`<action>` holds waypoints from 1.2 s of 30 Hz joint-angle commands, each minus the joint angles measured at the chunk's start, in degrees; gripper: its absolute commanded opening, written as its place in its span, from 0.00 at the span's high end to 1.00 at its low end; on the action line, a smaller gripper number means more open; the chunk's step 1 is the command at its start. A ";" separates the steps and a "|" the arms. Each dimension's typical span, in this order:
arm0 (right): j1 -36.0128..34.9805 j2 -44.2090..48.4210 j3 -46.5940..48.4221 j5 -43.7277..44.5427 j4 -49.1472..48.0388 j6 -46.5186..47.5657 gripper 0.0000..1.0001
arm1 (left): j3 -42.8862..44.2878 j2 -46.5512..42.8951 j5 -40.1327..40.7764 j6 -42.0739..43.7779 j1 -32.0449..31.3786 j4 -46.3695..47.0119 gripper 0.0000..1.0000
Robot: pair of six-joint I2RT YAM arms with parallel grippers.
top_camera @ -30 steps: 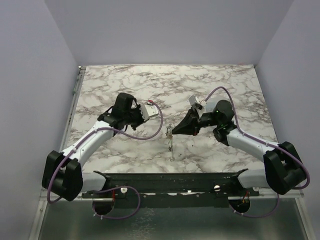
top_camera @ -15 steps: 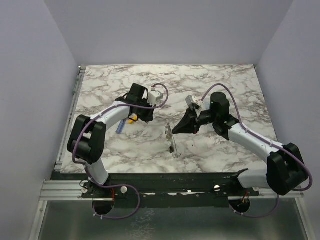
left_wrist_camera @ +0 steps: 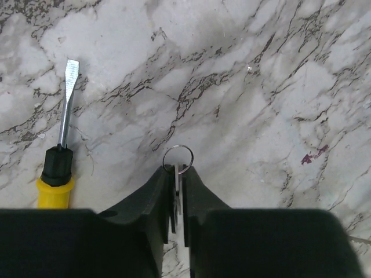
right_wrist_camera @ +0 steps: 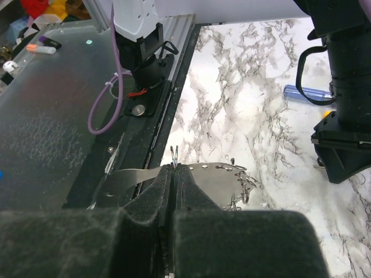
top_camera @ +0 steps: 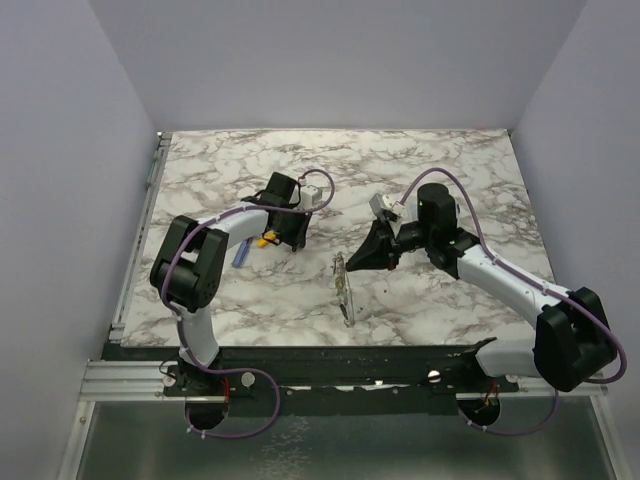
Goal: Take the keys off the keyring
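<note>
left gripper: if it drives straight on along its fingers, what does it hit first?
Bare marble table, as far as the left wrist view shows. The small ring lies loose at the left gripper's fingertips; the yellow-handled screwdriver lies off to the side.

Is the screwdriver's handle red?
No, the screwdriver lying on the marble table has a yellow handle with a black collar.

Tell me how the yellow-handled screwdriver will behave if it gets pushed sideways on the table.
The screwdriver would probably roll rather than slide: its handle looks round and it lies flat on the smooth marble table. It should stay stiff, given the metal shaft. It may pivot about the thicker handle end, swinging the thin blade further.
</note>
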State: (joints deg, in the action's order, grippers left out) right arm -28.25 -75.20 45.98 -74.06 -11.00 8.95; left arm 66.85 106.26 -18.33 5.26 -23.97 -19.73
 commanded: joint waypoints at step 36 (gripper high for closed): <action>1.13 -3.42 -7.20 13.78 -38.63 -31.10 0.99 | -17.94 -33.15 -23.99 -0.44 -2.25 13.25 0.32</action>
State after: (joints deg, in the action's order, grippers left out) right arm -27.35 -78.13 39.33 -65.19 -44.66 -19.77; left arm 48.07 74.08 -45.47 8.84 -25.63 -11.64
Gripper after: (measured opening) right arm 0.015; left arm 0.684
